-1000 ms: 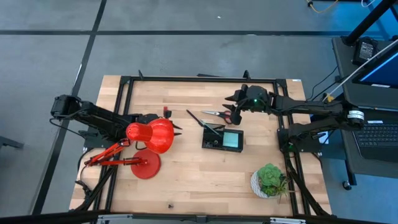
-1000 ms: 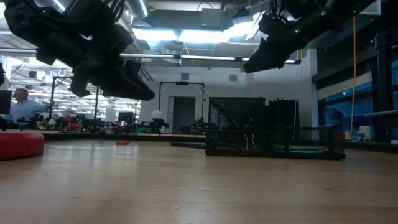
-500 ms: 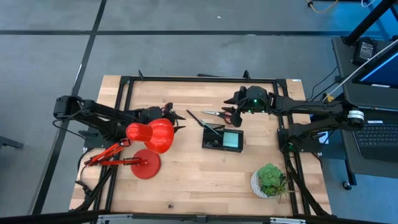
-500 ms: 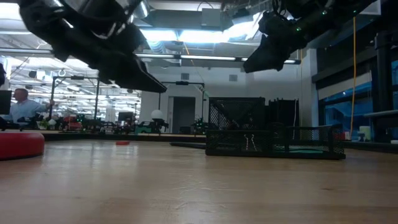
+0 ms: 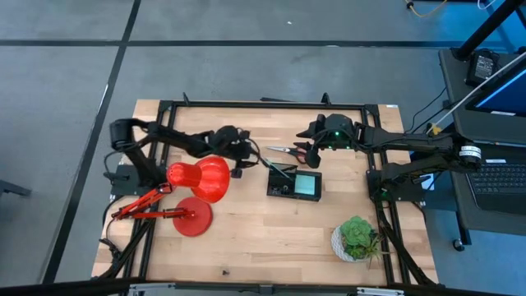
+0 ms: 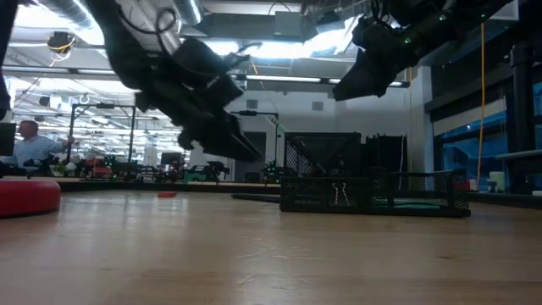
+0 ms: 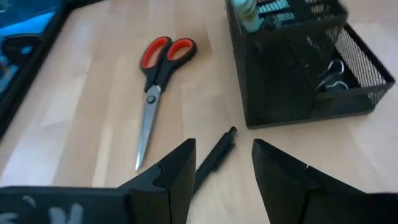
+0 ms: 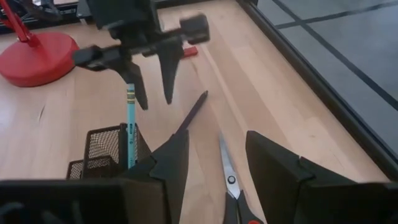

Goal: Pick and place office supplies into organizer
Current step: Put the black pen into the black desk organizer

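Observation:
My left gripper (image 5: 249, 154) is open and hovers over the thin black pen (image 7: 214, 155), which lies flat on the table and shows between its fingers in the left wrist view. The red-handled scissors (image 7: 155, 78) lie flat just beyond the pen. My right gripper (image 5: 306, 150) is open and hangs above the scissors (image 8: 231, 186). The black mesh organizer (image 5: 294, 183) stands between the arms. It holds a teal pen (image 8: 130, 124) standing upright and a light-blue pad (image 5: 308, 186). A tiny red piece (image 8: 189, 51) lies near the far edge.
The red desk lamp (image 5: 197, 181) stands by my left arm, its base (image 5: 192, 218) toward the near edge. The potted plant (image 5: 355, 237) sits at the near right corner. A black frame (image 5: 263, 104) borders the table. A person (image 6: 30, 144) sits far off in the room.
My left arm has swung toward the table's right, past the lamp head, and come down toward the black pen. The right arm has stayed still above the scissors.

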Controlling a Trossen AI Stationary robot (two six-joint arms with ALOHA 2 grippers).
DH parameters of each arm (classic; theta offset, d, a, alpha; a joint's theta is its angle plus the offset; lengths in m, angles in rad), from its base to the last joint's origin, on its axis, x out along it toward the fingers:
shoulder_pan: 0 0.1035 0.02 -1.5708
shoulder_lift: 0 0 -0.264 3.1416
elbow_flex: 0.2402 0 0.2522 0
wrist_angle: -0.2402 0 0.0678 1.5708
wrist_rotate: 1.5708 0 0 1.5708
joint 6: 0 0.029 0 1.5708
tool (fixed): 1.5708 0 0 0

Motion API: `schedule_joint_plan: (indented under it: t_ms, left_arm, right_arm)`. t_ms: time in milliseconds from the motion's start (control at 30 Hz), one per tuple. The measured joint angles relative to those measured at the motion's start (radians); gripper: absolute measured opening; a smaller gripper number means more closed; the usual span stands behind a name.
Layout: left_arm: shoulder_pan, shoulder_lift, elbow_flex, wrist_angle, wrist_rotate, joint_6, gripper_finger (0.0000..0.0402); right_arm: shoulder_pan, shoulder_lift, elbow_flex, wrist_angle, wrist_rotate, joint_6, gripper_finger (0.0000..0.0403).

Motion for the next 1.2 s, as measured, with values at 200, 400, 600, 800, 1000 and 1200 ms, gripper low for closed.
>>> schedule_joint_plan:
  t_ms: [200, 400, 600, 800, 1000, 1200]
  left_arm:
    - [0.034, 0.140, 0.095, -0.003, 0.078, 0.096, 0.0153]
    - [0.040, 0.223, 0.150, -0.008, 0.080, 0.147, 0.0153]
    - [0.040, 0.239, 0.194, -0.085, 0.084, 0.153, 0.0153]
    - [0.042, 0.239, 0.234, -0.162, 0.124, 0.194, 0.0153]
    - [0.047, 0.239, 0.247, -0.206, 0.133, 0.229, 0.0152]
    - [0.047, 0.239, 0.247, -0.225, 0.132, 0.272, 0.0152]
  right_arm:
    - [-0.001, 0.000, 0.000, -0.010, 0.000, 0.000, 0.0162]
    - [0.000, 0.000, 0.000, -0.019, 0.000, 0.000, 0.0162]
    - [0.000, 0.001, 0.000, -0.043, 0.001, 0.002, 0.0162]
    - [0.000, 0.001, 0.000, -0.052, 0.001, 0.003, 0.0162]
    - [-0.001, 0.001, 0.000, -0.051, 0.001, 0.003, 0.0162]
    - [-0.001, 0.001, 0.000, -0.050, 0.001, 0.001, 0.0162]
